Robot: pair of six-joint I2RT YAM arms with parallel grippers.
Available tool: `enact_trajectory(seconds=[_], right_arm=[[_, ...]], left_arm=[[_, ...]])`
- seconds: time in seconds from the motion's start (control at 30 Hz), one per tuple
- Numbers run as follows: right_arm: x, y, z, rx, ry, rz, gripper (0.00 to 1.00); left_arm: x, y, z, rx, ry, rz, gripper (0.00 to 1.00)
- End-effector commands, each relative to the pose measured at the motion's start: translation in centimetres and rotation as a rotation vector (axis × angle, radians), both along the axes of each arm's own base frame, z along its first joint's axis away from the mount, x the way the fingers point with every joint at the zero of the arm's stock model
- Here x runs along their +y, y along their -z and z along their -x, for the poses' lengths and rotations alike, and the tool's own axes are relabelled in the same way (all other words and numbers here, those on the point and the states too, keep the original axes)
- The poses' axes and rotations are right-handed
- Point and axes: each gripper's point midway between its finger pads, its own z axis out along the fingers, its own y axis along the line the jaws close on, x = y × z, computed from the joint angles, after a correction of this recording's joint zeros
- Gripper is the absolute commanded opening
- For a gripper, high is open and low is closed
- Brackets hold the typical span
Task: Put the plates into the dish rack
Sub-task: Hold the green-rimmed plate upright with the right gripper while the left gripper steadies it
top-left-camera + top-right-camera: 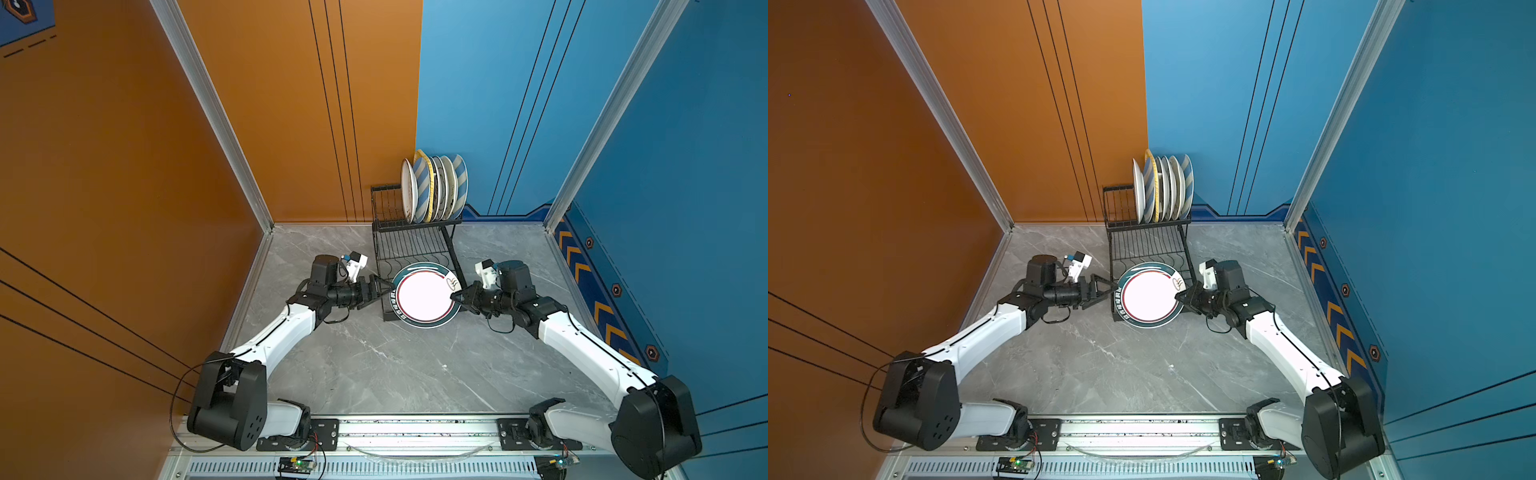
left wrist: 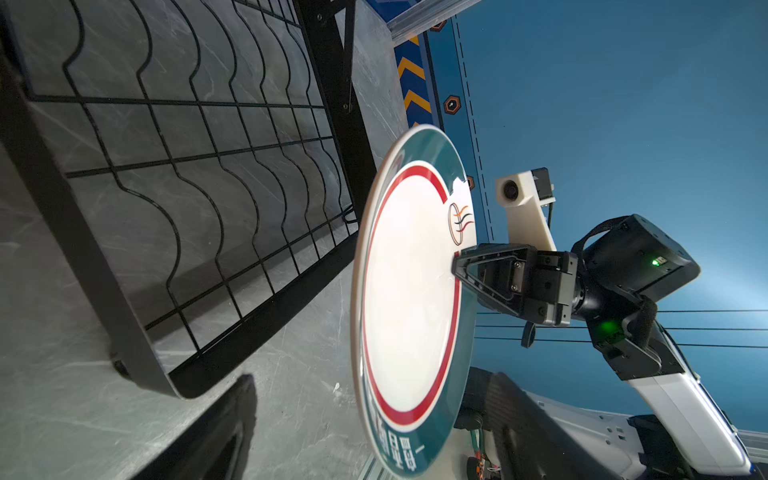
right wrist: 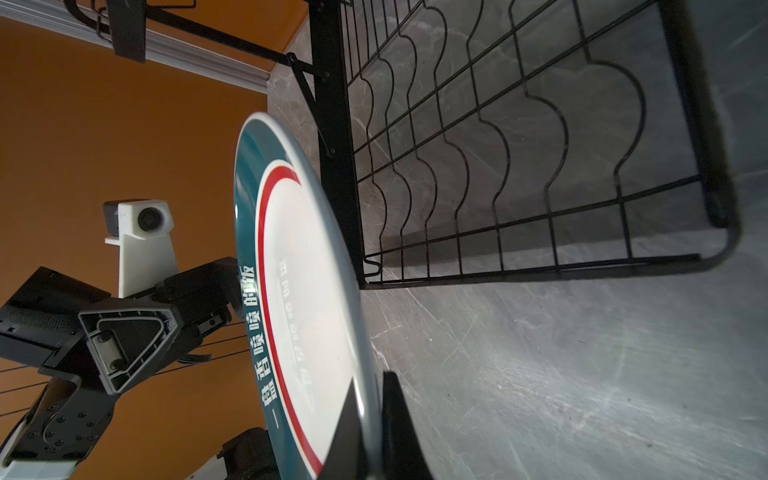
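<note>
Most of the job looks done. A row of plates (image 1: 434, 187) stands on edge in the upper tier of the dish rack (image 1: 386, 208), packed close and leaning slightly; their rims overlap too much for a sure count, but two blue-striped ones and a yellow one show among the white. No other plate lies on the grey worktop (image 1: 374, 365) in either top view.

The one plate left is the green-rimmed plate (image 1: 424, 297), white in the middle with a red ring. It is held in the air over the near end of the rack's lower shelf (image 2: 187, 166), face up. Whether it touches the wavy wires I cannot tell.

The right hand (image 1: 455, 296) is pinched tight on that plate's right rim. The left hand (image 1: 382, 291) sits at the opposite rim with its jaws spread wide, gripping nothing.

What remains, as I judge it, is to tip this plate upright and seat it in a slot, then let go
</note>
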Motion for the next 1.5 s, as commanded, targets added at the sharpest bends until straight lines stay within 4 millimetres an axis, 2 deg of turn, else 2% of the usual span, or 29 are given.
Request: enact_trajectory(seconds=[0.0,0.2,0.53,0.73,0.9,1.17,1.33,1.47], right_arm=[[2.2,-3.9,-0.8,-0.117,-0.076,-0.086,0.0],[3.9,-4.5,-0.6,-0.126,-0.133,-0.117,0.0],[5.0,-5.1,-1.0,-0.148,-0.173,-0.136,0.0],[6.0,-6.0,-0.5,-0.178,-0.254,-0.191,0.16],[6.4,-6.6,-0.6,-0.191,-0.312,-0.238,0.23],[7.1,-6.9,-1.6,-0.21,-0.352,-0.259,0.24],[7.5,-7.0,-2.2,-0.22,-0.36,-0.265,0.23],[7.7,-7.1,-2.5,-0.224,-0.365,-0.274,0.16]], left_arm=[[-1.0,-1.5,0.0,-0.036,0.041,0.039,0.8],[-1.6,-1.6,0.1,-0.034,0.057,0.056,0.64],[-1.8,-1.7,0.3,-0.032,0.057,0.062,0.25],[-1.8,-1.6,0.0,-0.014,0.052,0.08,0.0],[-2.0,-1.6,0.1,0.002,0.076,0.11,0.0],[-2.3,-1.5,0.5,0.023,0.114,0.129,0.0],[-2.4,-1.4,0.5,0.031,0.117,0.131,0.0],[-2.3,-1.2,0.4,0.036,0.114,0.131,0.0]])
